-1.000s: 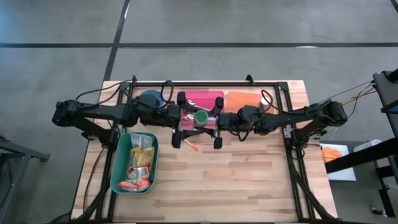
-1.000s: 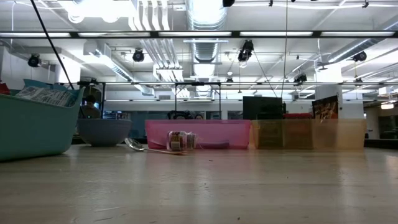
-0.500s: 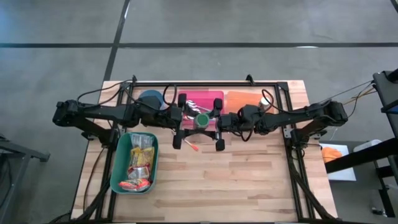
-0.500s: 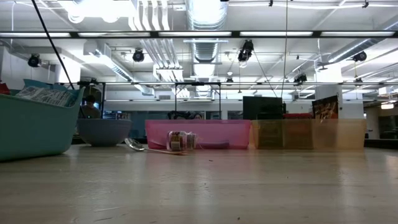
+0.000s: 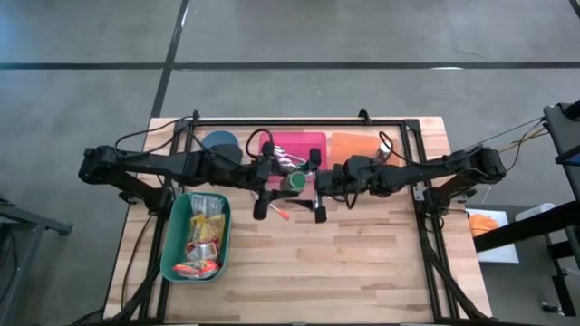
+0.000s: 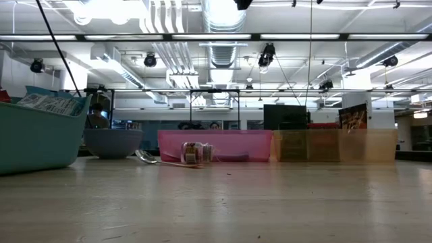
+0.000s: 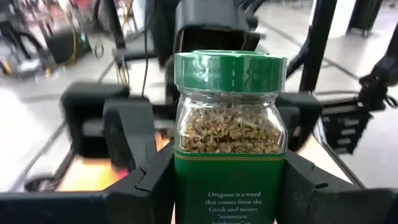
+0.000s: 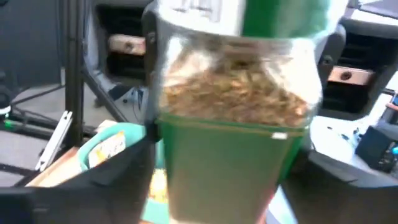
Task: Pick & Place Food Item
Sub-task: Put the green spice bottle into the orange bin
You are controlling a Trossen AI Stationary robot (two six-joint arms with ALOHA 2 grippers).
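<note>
Both arms meet above the middle of the table (image 5: 362,263), over the front edge of the pink bin (image 5: 299,143). An oregano jar (image 5: 292,182) with a green lid sits between them, held in the air, upright.

Left gripper (image 7: 227,186): its fingers (image 7: 152,180) press against both sides of the jar's green label, so it is clamped on the jar. Lid, dried herb and label text are readable in the left wrist view.

Right gripper (image 5: 316,186): the jar fills the right wrist view, standing between the dark fingers (image 8: 124,168). A narrow gap seems to show on each side, but I cannot tell whether they still touch the glass.

Elsewhere on the table: teal basket (image 5: 196,237) of packaged snacks near the left front, blue bowl (image 5: 218,142) behind it, orange bin (image 5: 358,145) beside the pink one. In the low view a second small jar (image 6: 194,152) and a spoon (image 6: 152,158) lie on the wood before the pink bin.
</note>
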